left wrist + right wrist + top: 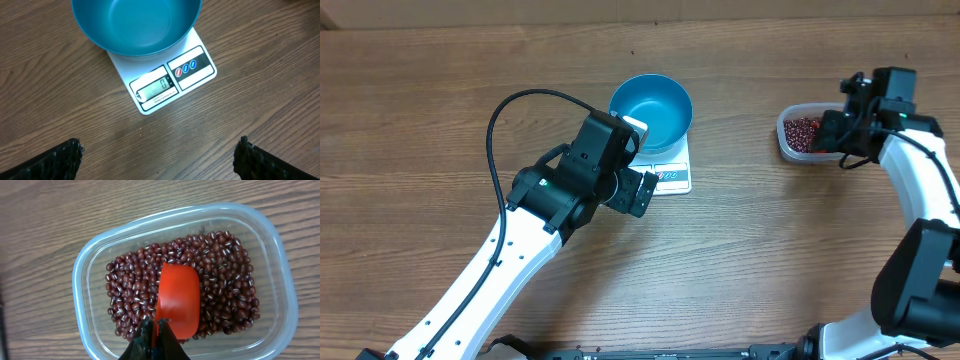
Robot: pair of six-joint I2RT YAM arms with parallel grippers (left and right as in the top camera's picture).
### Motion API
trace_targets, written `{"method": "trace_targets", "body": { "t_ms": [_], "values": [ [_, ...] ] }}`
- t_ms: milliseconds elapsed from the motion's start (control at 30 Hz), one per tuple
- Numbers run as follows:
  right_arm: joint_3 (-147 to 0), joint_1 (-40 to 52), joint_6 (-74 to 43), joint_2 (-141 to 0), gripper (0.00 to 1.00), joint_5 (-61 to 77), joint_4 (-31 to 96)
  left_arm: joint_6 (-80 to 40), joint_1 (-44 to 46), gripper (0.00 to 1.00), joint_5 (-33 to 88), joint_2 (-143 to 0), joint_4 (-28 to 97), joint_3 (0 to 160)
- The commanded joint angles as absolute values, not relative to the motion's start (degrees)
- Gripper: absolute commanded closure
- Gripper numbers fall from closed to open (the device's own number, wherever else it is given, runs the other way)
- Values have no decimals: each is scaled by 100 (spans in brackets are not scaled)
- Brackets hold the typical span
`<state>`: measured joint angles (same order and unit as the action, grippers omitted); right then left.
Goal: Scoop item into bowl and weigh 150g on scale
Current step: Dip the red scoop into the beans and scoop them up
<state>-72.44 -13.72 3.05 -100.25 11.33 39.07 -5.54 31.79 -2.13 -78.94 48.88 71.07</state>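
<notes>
Jaws on the right arm (920, 170) are pressed together on the handle of a red plastic scoop (177, 297), whose cup lies among the small dark red-maroon beans (135, 280) inside a clear rounded-rectangular plastic tub (276, 265). Jaws on the left arm (520, 240) stand wide apart and hold nothing – they hang over the wooden table (440, 90) just in front of the small flat white kitchen scale (200, 42).

The coming move turns on one direction: the round deep blue bowl (651, 110) sits on the scale well apart from the tub, toward the robot's left, with bare table between. The scoop's long axis runs straight out from the right jaws, across the tub's width. Only the right arm carries the tool, though the left is far nearer the bowl.

The right wrist view shows the scoop lying on the beans, and I judge it not yet loaded. The left wrist view alone shows the bowl empty and the scale's grey display (156, 88) reading zero. Only the overhead view sets tub and bowl together – and there the scoop cannot be made out.
</notes>
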Motion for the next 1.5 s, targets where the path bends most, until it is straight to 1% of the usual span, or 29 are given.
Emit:
{"method": "trace_targets", "body": {
  "t_ms": [0, 333, 467, 867, 1067, 1467],
  "values": [
    [-7301, -1597, 110, -10175, 96, 1820, 3927, -425, 3190, 0, -187, -7918, 4886, 7177],
    [-7301, -1743, -1, -10280, 96, 2217, 3948, -425, 3190, 1, -187, -7918, 4886, 7177],
    [-7301, -1743, -23, -10289, 96, 2714, 3907, -425, 3190, 0, -187, -7918, 4886, 7177],
    [-7301, -1752, -342, -10300, 96, 2707, 3859, -425, 3190, 0, -187, -7918, 4886, 7179],
    [-7301, -1940, -628, -10302, 96, 2722, 3839, -425, 3190, 0, -187, -7918, 4886, 7177],
    [-7301, -2128, -729, -10656, 96, 3446, 3809, -425, 3190, 0, -187, -7918, 4886, 7177]
  ]
}}
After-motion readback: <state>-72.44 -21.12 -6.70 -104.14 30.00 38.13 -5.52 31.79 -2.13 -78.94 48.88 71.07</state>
